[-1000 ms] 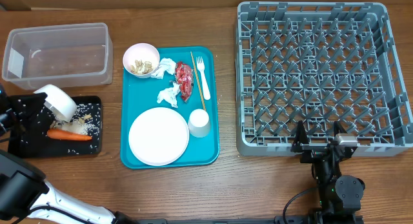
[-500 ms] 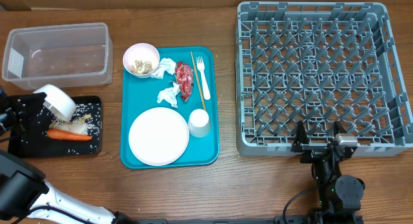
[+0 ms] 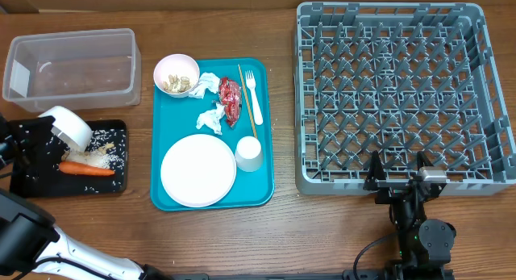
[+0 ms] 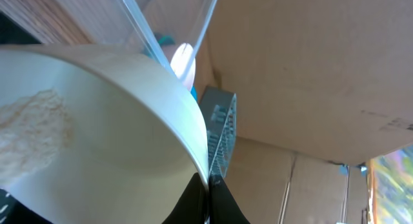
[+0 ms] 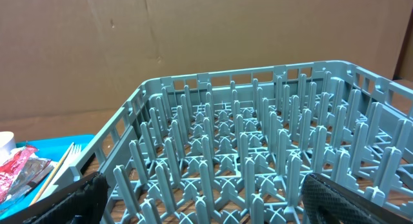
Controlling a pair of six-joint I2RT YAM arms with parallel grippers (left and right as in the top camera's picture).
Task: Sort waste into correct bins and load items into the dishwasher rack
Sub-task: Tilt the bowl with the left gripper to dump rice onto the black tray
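Judging by how things lie, the sorting has barely begun. At the left edge of the overhead view the left jaws are pinched shut on the rim of a small white bowl (image 3: 68,127). They hold it tipped over the black tray (image 3: 113,181), where an orange carrot (image 3: 85,169) and a scatter of rice (image 3: 103,147) already lie. The wrist view shows a pale clump clinging inside the bowl.

The clear tub (image 3: 81,70) at upper left looks empty. On the teal tray (image 3: 173,119) in the middle sit the second bowl (image 3: 176,74) with scraps in it, two crumpled napkins (image 3: 208,82), the red wrapper (image 3: 230,101), the fork (image 3: 252,93), the wooden stick (image 3: 254,131), the plate (image 3: 197,169) and the cup (image 3: 248,153). All of that is left to do.

The dishwasher rack (image 3: 339,183) on the right has nothing in it. At lower right, just before its near wall, the right jaws stand wide open and hold nothing.

The tabletop (image 3: 322,231) is brown wood grain, and plain cardboard panels (image 5: 193,37) stand behind it.
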